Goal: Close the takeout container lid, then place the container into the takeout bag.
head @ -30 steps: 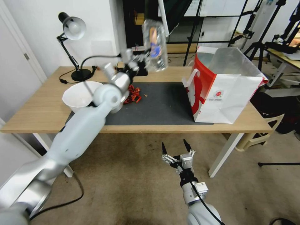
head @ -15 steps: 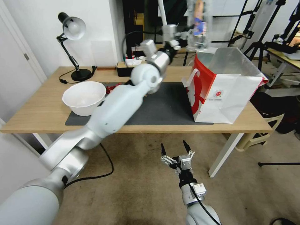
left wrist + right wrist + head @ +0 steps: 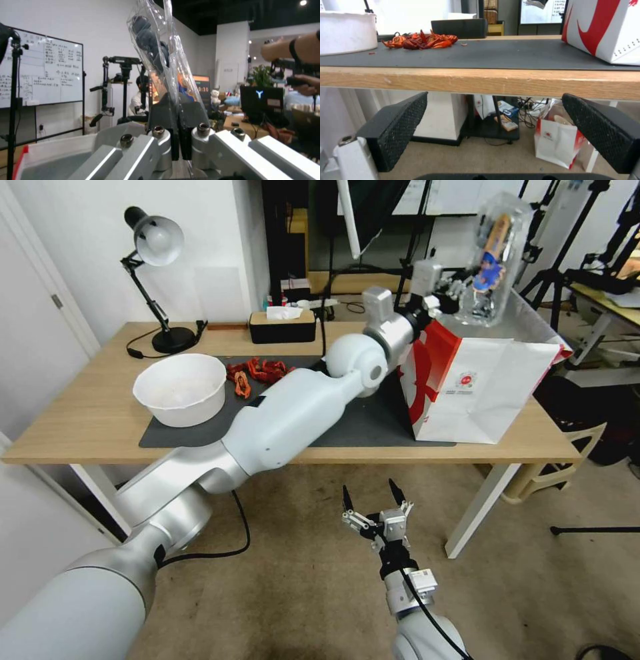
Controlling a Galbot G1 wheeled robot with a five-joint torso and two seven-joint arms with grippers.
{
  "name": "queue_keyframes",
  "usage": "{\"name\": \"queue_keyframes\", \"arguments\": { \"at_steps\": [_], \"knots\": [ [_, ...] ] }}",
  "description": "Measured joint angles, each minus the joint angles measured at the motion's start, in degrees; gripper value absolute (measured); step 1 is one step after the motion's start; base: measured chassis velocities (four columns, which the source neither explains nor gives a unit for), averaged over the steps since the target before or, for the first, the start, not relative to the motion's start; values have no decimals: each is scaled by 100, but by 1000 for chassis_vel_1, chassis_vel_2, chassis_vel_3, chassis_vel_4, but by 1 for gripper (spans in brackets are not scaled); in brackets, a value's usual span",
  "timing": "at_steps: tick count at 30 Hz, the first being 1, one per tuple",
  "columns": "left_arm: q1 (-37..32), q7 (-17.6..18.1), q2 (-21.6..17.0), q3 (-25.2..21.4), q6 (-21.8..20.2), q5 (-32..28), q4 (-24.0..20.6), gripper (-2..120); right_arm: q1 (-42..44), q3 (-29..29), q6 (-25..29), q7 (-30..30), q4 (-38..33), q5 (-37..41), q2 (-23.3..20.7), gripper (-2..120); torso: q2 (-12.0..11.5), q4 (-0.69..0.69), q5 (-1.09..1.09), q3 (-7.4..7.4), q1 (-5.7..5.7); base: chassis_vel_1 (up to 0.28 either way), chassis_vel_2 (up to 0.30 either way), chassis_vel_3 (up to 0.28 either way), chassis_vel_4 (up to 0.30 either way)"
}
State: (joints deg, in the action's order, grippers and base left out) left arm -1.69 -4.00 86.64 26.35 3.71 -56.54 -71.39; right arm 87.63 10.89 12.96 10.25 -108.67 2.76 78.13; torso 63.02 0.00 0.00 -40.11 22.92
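The left pincer (image 3: 460,290) pinches the takeout container (image 3: 492,260) upright above the takeout bag (image 3: 487,373), over its open rim. The right pincer (image 3: 369,500), spread, hangs below the worktop (image 3: 80,427) edge.

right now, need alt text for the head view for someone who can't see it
The left tool holds the closed takeout container upright above the open top of the takeout bag, which stands at the table's right end. The right tool hangs open below the table edge; a white bowl sits on the dark mat.
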Motion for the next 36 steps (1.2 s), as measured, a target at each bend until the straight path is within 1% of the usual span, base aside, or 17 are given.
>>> {"name": "queue_keyframes", "arguments": {
  "at_steps": [4, 6, 10, 11, 12, 15, 17, 19, 22, 24, 27, 28, 30, 32, 34, 35, 36],
  "knots": [
    [1, -18, 3, 84, 7, 144, 21, 0, 7, 9, 1, 0, -6, 17, -8, 100, 0, 0, 0, 0, 0, 0, 0, 0, 0],
    [-5, -22, -7, 116, 22, 208, 18, 13, 6, 12, 2, 5, -32, 23, -5, 100, 0, 1, 0, 0, 0, 0, 0, 0, 0],
    [-9, -22, -9, 118, 30, 209, 12, 19, 6, 12, 2, 6, -37, 24, -3, 100, 0, 1, 0, 0, 0, 0, 0, 0, 0],
    [-16, -21, -10, 118, 38, 209, -3, 29, 7, 12, 2, 7, -46, 26, 1, 100, 0, 1, 0, 0, 0, 0, 0, 0, 0],
    [-16, -21, -10, 118, 38, 209, -3, 29, 7, 12, 2, 7, -46, 26, 1, 100, 0, 1, 0, 0, 0, 0, 0, 0, 0],
    [-20, -14, -11, 118, 40, 205, -37, 42, 15, 8, 2, 8, -65, 27, 9, 100, 0, 0, 0, 0, 0, 0, 0, 0, 0],
    [-20, -11, -12, 117, 40, 202, -45, 44, 16, 6, 1, 9, -70, 28, 11, 100, 0, 0, 0, 0, 0, 0, 0, 0, 0],
    [-20, -1, -22, 115, 40, 191, -63, 59, 17, -5, -4, 10, -82, 30, 16, 100, 0, 0, 0, 0, -1, 0, 0, 0, 0],
    [-19, 20, -51, 101, 37, 181, -77, 67, 13, -13, -15, 13, -93, 30, 23, 100, 0, 0, -1, 0, 0, 0, 0, 0, 0],
    [-34, 80, -137, 49, 30, 150, -133, 79, 13, -20, -24, 22, -100, 30, 27, 100, 0, 0, -1, 0, -1, 0, 0, 0, 0],
    [-52, 121, -177, 21, 26, 136, -159, 82, 16, -21, -28, 23, -105, 30, 25, 100, 0, 0, -1, 0, 0, 0, 0, 0, 0],
    [-75, 169, -252, -54, -10, 131, -211, 91, 24, -20, -34, 24, -120, 30, 24, 100, 0, 0, -1, 0, 0, 0, 0, 0, 0],
    [-132, 184, -380, -159, -146, 197, -266, 97, 41, -6, -46, 32, -134, 30, 30, 100, 0, -2, -1, 0, -1, 0, 0, 0, 0],
    [-188, 215, -462, -208, -197, 245, -328, 99, 34, -5, -55, 34, -136, 29, 33, 100, 0, -1, -1, 0, 0, 0, 0, 0, 0],
    [-482, 296, -747, -384, -301, 301, -637, 100, 13, -10, -71, 35, -143, 21, 37, 100, 0, 0, -2, 0, 0, 0, 0, 0, 0],
    [-482, 296, -747, -384, -301, 301, -637, 100, 13, -10, -71, 35, -143, 21, 37, 100, 0, 0, -2, 0, 0, 0, 0, 0, 0],
    [-700, 335, -928, -522, -313, 336, -869, 100, 10, -18, -75, 35, -150, 10, 37, 100, 0, 1, -2, 0, 0, 0, 0, 0, 0]
  ]
}}
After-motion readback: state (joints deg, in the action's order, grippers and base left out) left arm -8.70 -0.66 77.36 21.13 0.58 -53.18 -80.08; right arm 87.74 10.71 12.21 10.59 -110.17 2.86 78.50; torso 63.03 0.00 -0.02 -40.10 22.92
